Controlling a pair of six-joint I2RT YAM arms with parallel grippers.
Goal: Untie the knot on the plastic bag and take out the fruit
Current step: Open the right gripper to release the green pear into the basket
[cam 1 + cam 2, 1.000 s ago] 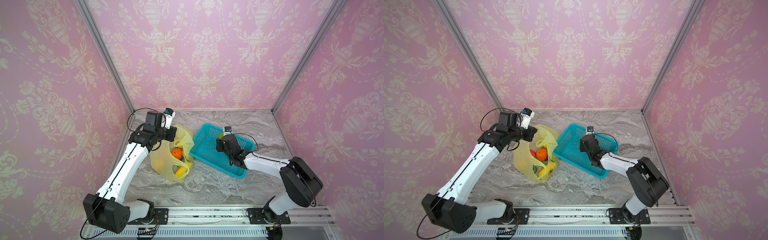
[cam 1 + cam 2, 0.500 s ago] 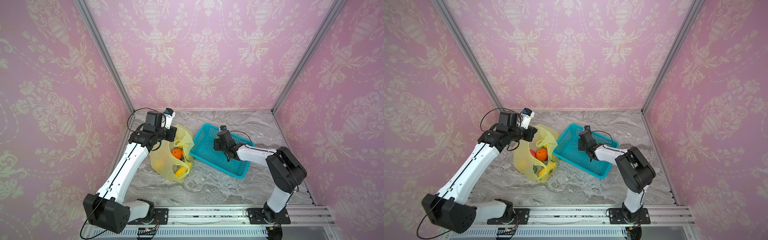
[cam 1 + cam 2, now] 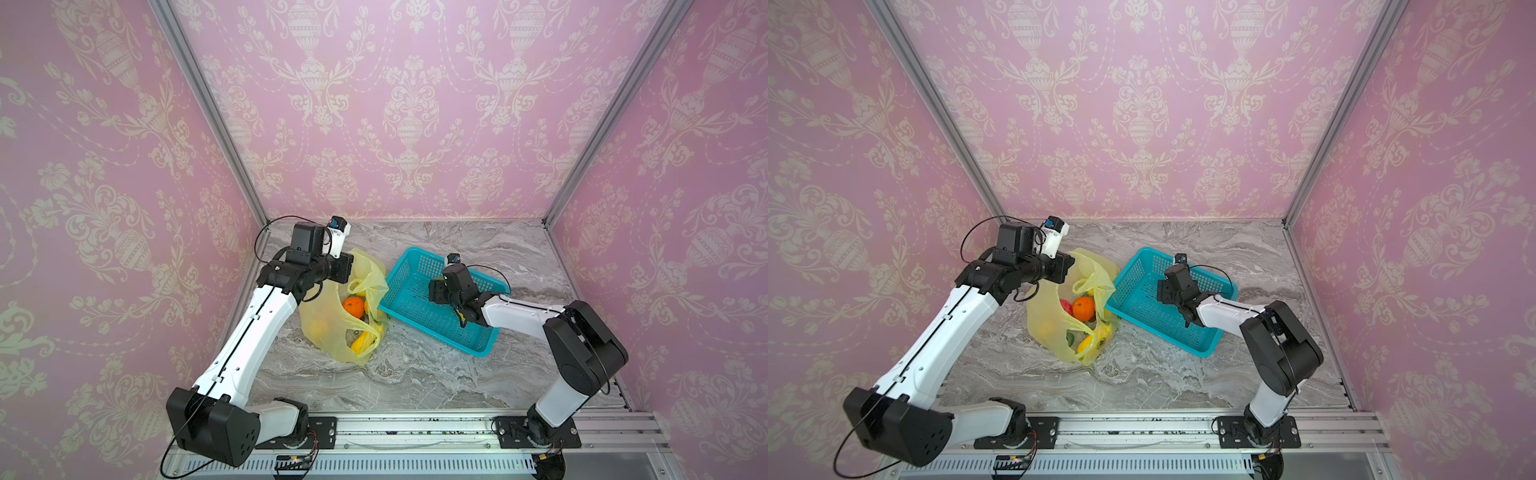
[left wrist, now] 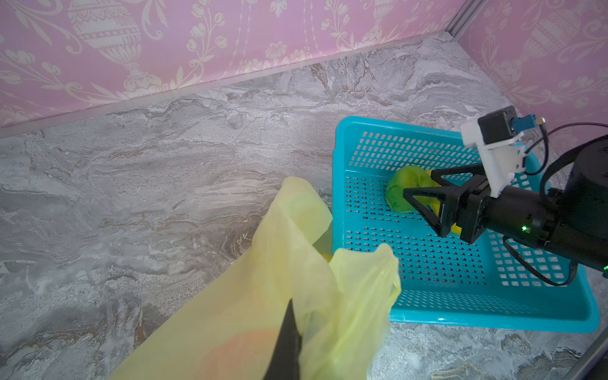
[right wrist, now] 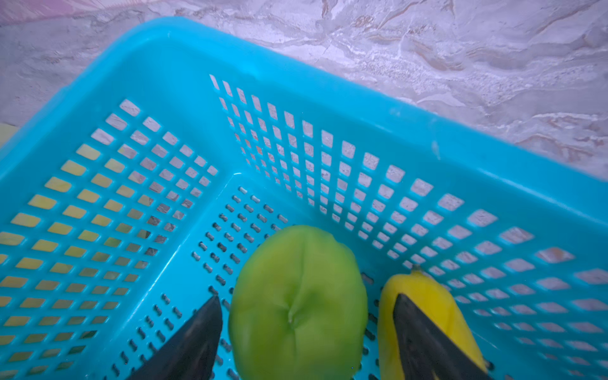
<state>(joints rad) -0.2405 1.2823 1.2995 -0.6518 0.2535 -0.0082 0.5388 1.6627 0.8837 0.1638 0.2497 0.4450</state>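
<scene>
surroundings: turquoise basket [image 5: 329, 108] on the marble surface [image 3: 415, 374], just beside the plastic bag [image 4: 263, 279]; yellow mango [image 5: 424, 289] lies behind one finger
right tool [image 5: 306, 296]: spread, straddling the green fruit [image 5: 297, 322] on the basket floor
left tool [image 4: 291, 329]: pressed together on the bag's film; orange [image 3: 353, 305] inside

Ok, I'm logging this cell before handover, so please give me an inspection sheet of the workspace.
Surface: grey marble tabletop.
Job's things: plastic bag open, orange inside; green fruit and mango in turquoise basket.
Clutter: nothing seen.
Claws: left claw shut on plastic bag; right claw open astride green fruit.
Cables: black cables loop at both wrists.
Surroundings: pink patterned walls.
</scene>
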